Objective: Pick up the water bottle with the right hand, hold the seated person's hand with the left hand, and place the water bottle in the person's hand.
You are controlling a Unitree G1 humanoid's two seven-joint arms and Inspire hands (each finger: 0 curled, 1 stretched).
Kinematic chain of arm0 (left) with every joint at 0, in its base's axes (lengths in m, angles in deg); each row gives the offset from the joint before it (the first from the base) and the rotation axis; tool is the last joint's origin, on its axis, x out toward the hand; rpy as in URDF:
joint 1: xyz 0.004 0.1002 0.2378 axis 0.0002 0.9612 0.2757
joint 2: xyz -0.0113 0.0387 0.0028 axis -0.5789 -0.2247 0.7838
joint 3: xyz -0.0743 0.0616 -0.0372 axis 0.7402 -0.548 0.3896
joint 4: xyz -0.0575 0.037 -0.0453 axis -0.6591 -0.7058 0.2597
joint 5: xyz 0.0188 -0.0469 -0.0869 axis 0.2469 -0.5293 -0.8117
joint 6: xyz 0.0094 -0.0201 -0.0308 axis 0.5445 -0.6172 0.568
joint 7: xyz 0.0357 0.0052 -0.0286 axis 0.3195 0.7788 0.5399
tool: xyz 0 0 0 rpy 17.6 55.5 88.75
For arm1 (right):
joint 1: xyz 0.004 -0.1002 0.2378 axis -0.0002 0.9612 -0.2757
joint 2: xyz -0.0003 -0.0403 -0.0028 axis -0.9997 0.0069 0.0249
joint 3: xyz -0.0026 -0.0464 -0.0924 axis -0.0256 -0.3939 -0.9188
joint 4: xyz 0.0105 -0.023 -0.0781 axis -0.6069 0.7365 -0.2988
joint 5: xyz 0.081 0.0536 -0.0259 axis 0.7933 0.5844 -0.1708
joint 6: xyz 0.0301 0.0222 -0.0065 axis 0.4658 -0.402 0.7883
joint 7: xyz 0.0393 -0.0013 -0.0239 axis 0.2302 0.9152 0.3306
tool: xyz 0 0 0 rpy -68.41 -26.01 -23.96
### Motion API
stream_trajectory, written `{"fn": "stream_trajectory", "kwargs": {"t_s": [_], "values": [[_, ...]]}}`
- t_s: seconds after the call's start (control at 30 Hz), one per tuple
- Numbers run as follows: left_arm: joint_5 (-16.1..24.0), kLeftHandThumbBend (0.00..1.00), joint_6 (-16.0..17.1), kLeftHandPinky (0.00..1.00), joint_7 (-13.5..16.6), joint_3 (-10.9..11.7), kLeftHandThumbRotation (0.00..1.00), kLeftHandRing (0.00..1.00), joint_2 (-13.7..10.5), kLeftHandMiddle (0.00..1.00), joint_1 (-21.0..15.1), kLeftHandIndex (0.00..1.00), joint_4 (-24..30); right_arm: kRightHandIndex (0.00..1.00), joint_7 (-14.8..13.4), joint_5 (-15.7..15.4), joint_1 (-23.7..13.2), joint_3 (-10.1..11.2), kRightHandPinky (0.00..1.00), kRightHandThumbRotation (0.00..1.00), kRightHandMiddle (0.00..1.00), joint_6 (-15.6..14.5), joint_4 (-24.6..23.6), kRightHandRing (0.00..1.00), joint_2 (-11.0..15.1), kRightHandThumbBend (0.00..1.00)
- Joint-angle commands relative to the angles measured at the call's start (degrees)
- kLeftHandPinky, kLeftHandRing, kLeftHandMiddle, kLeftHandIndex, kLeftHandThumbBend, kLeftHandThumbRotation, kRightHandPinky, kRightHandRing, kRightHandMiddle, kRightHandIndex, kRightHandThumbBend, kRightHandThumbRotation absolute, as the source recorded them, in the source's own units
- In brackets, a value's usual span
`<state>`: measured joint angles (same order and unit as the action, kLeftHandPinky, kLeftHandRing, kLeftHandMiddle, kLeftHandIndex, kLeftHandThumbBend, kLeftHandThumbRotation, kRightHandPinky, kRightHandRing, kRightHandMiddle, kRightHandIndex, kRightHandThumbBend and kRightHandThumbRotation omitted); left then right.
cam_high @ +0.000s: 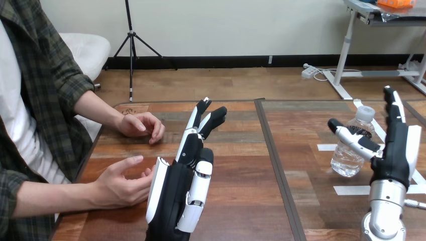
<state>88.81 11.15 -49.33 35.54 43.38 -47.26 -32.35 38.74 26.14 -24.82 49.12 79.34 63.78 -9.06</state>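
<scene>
Upright water bottle on the counter, just left of the right robot hand, which is released. The left robot hand, also released, lies just beside the person's near hand.

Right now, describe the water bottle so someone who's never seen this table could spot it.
On the right half of the wooden table, past the dark seam, white tape strips mark the top. The water bottle stands upright among them, by the right robot hand. It is the only clear plastic thing there, with a white cap.
</scene>
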Motion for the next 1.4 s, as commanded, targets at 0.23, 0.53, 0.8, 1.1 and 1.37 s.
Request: {"fn": "stream_trajectory", "kwargs": {"t_s": [0.23, 0.53, 0.8, 1.1, 1.37], "values": [[-0.71, 0.0, 0.97, 0.94, -0.68, 0.05, 1.0, 0.9, 0.59, 0.9, -1.85, 0.98, 0.44, 0.91, -0.61, 0.34, -6.21, -0.41, 0.94, 0.03, 0.94, -0.29, 2.29, 0.95, 2.25, 0.75], [-0.46, 0.0, 0.99, 0.95, -0.79, 0.18, 1.0, 0.9, 0.51, 0.9, -1.8, 0.98, 0.42, 0.9, 0.15, 0.72, -7.09, -0.43, 0.95, 0.02, 0.93, -1.75, 3.98, 0.95, 2.65, 0.75], [-0.05, 0.0, 1.1, 0.95, -0.6, 0.38, 1.0, 0.9, 0.53, 0.9, -1.87, 0.98, 0.25, 0.89, 1.21, 1.44, -8.06, -0.5, 0.93, 0.01, 0.92, -3.26, 5.15, 0.93, 2.63, 0.75], [0.25, 0.0, 1.25, 0.95, -0.43, 0.56, 1.0, 0.9, 0.59, 0.9, -1.89, 0.98, 0.33, 0.89, 1.23, 0.73, -9.2, -1.6, 0.9, 0.0, 0.91, -5.27, 6.23, 0.92, 3.13, 0.74], [-0.93, 0.0, 1.25, 0.96, -1.05, 0.14, 1.0, 0.91, 0.42, 0.91, -1.94, 0.98, 0.21, 0.88, 1.95, 1.14, -10.39, -1.58, 0.89, 0.0, 0.91, -7.15, 7.51, 0.92, 3.23, 0.74]]}}
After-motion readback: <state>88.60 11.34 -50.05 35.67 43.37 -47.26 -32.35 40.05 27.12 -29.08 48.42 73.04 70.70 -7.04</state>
